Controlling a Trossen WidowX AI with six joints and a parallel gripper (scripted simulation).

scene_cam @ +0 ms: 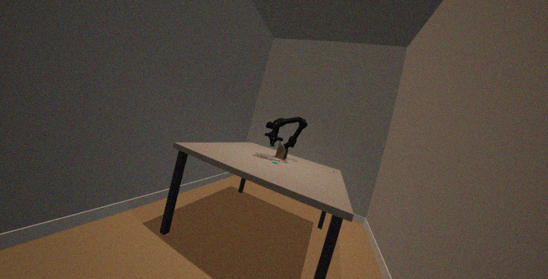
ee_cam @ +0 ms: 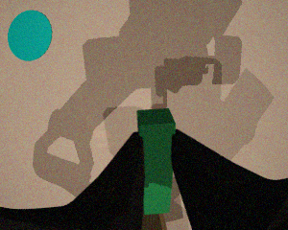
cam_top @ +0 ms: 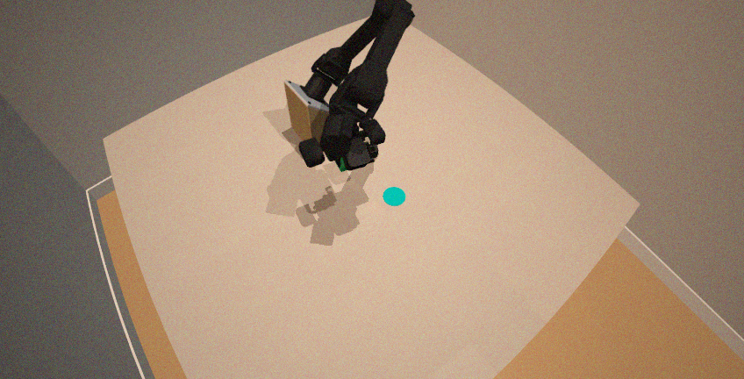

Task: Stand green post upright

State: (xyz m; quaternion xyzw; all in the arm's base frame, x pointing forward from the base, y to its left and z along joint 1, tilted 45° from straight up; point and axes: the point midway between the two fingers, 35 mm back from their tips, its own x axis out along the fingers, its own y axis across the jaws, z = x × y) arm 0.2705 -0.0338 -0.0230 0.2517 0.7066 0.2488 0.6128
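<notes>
The green post (cam_top: 342,165) (ee_cam: 157,153) is held between the fingers, above the table; its long side runs down the middle of the wrist view. Its tilt to the table cannot be told for sure. My gripper (ee_cam: 155,138) (scene_cam: 272,144) is shut on the post. In the top view the arm and gripper body hide most of the post and the fingertips. The cyan circle (cam_top: 394,196) (scene_cam: 274,163) (ee_cam: 30,35) lies flat on the table, to the right of the gripper in the top view and at the upper left in the wrist view. Nothing stands on it.
A tan block with a grey top stands under the arm as its base, behind and left of the gripper in the top view. The pale table (cam_top: 469,270) (scene_cam: 307,184) carries the arm's shadow, seen below the post in the wrist view.
</notes>
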